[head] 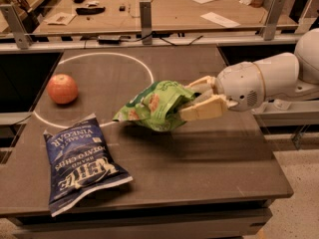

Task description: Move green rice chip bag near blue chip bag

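Observation:
The green rice chip bag (155, 105) is light green and crinkly, with pictures of tan chips. It hangs above the dark table (199, 158), right of centre. My gripper (192, 99) comes in from the right and is shut on the bag's right end, with one cream finger above it and one below. The blue chip bag (79, 161) lies flat at the front left of the table, dark navy with white block lettering. The green bag is up and to the right of it, with a gap of table between them.
A red apple (63, 88) sits at the left inside a white circle line (107, 59). Metal rail posts (145, 16) stand along the table's back edge. Another table with papers (219, 19) is behind. The table's right edge lies under my arm.

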Robot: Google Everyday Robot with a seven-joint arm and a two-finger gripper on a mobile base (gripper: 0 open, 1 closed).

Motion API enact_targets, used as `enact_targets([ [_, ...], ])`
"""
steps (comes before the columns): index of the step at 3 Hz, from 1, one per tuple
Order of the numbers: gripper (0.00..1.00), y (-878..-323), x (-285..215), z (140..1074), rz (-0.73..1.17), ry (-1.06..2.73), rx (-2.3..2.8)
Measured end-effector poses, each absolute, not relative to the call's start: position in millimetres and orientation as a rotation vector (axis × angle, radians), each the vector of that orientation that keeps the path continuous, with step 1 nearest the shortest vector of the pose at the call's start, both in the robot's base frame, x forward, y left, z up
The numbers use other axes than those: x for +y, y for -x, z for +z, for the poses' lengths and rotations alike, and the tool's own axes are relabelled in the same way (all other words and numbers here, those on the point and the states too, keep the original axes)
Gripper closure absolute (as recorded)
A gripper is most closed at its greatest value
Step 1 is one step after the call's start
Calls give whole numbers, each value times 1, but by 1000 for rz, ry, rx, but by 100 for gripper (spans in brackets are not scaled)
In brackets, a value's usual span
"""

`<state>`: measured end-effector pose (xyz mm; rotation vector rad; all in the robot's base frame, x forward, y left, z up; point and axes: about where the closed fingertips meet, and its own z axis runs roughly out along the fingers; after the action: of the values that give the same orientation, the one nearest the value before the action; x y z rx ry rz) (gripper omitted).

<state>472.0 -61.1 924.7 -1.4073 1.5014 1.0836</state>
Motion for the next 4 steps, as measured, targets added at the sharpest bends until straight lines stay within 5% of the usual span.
enact_targets([
  [3, 100, -433, -29, 915, 1198, 1631, 1440],
  [4, 82, -430, -19, 912, 1175, 1695, 1423],
])
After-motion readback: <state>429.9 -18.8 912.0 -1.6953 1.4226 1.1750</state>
